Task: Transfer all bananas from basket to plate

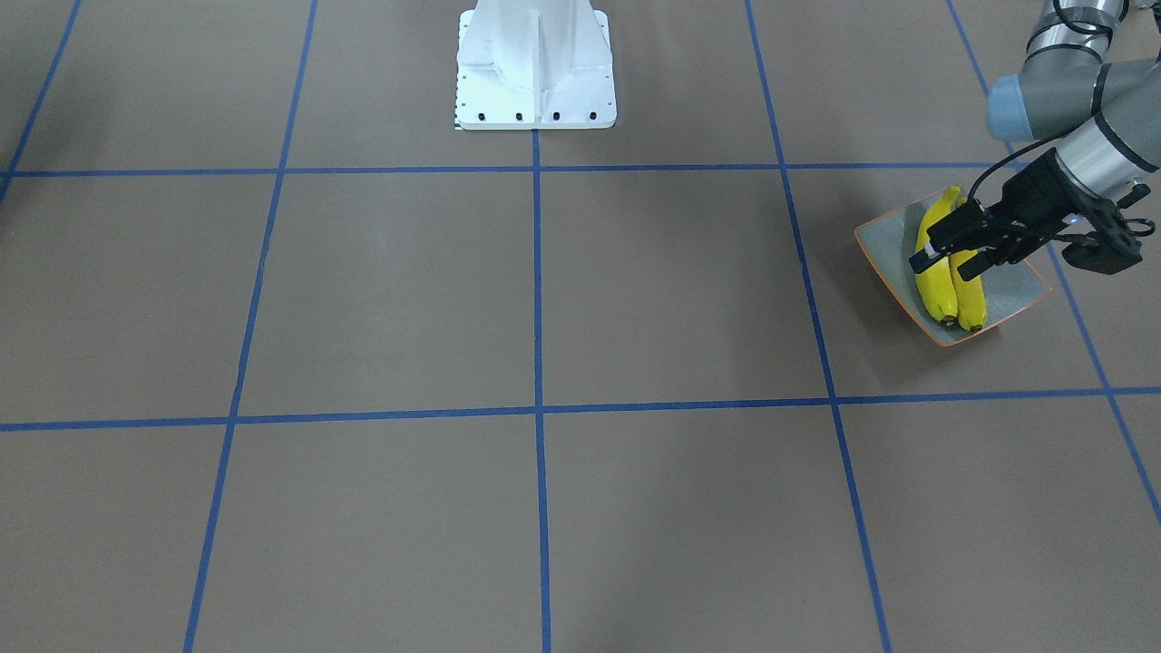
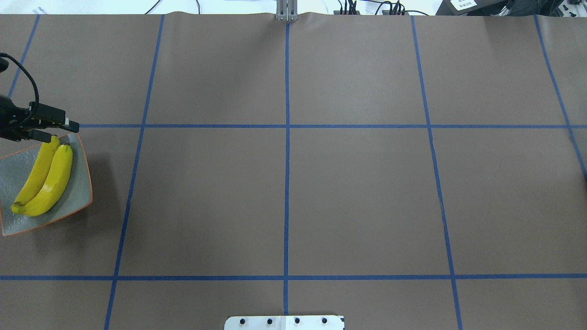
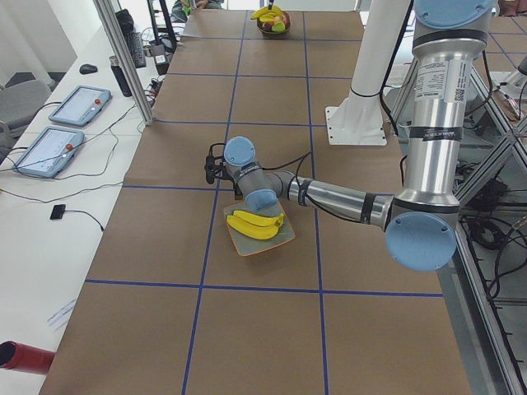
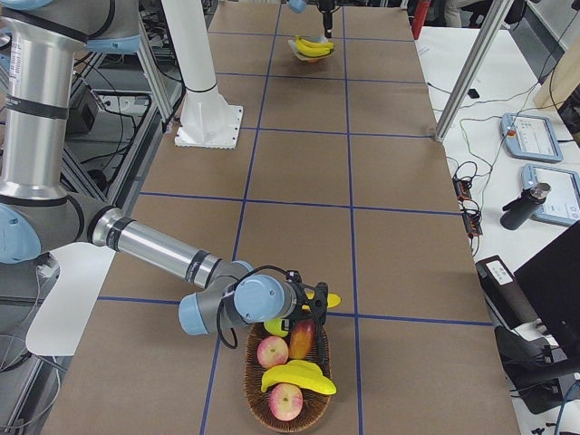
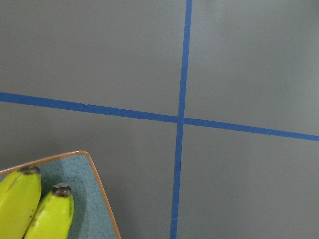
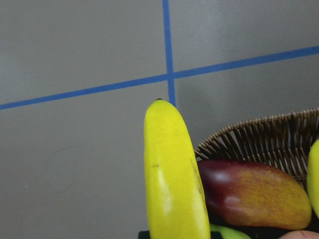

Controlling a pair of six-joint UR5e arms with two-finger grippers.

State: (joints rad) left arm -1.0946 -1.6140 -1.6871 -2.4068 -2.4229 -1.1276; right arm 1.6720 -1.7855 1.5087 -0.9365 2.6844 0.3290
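Banana (image 6: 172, 174) pokes past the basket (image 6: 259, 137) rim under the right hand (image 4: 306, 310); can't tell if it's gripped. Left hand (image 1: 941, 266) hangs wide and empty over the plate (image 1: 884, 249) with two bananas (image 1: 939, 295), so that drop looks done.

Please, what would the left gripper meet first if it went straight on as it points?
Probably bare table past the plate's corner; the left gripper aims beyond the bananas, though depth is unclear.

Blocked at plate (image 2: 82, 195) ctr by 2 bananas (image 2: 48, 181) w/ left claw (image 1: 941, 267) over their tips; bare strips either side. Open run across mid counter (image 2: 348, 197).
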